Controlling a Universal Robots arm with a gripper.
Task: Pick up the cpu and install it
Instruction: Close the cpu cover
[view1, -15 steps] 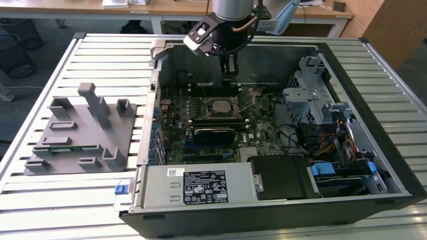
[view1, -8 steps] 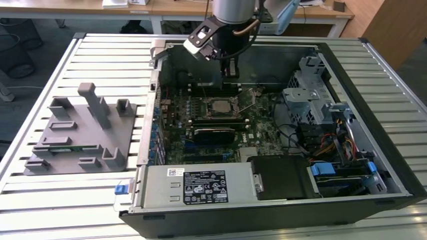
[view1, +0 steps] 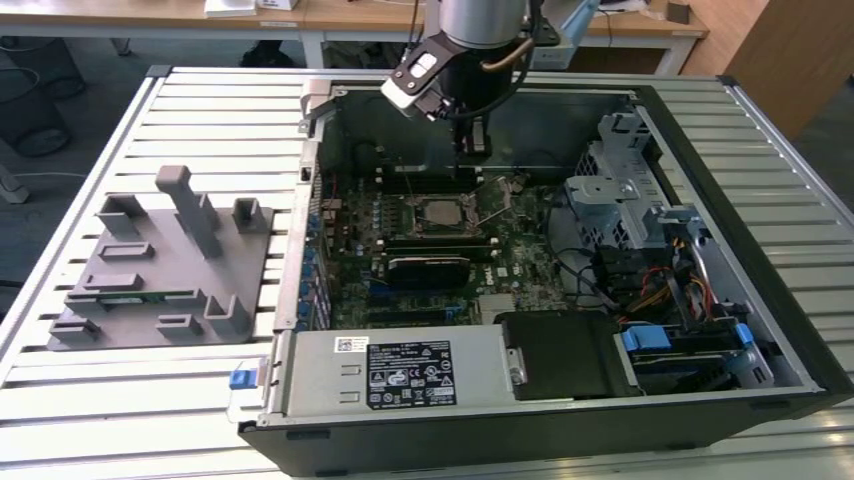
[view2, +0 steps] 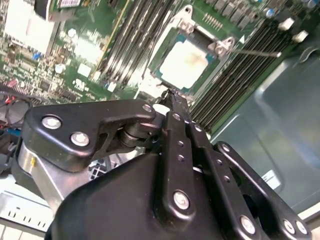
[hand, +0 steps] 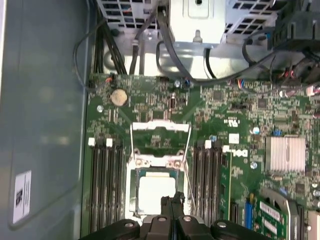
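Note:
The cpu lies flat in the motherboard's socket, silvery top up, inside the open computer case. Both wrist views show the cpu sitting within the socket's metal frame. The socket's hinged cover plate stands folded back, and its thin lever sticks out to the side. My gripper hangs above the board, right over the socket. The gripper is shut, fingers pressed together with nothing between them, tips close to the cpu's edge.
A grey tray with upright posts sits on the slatted table at the exterior view's left, with a thin green memory strip on it. Memory slots flank the socket. A power supply, a drive cage and cables crowd the case.

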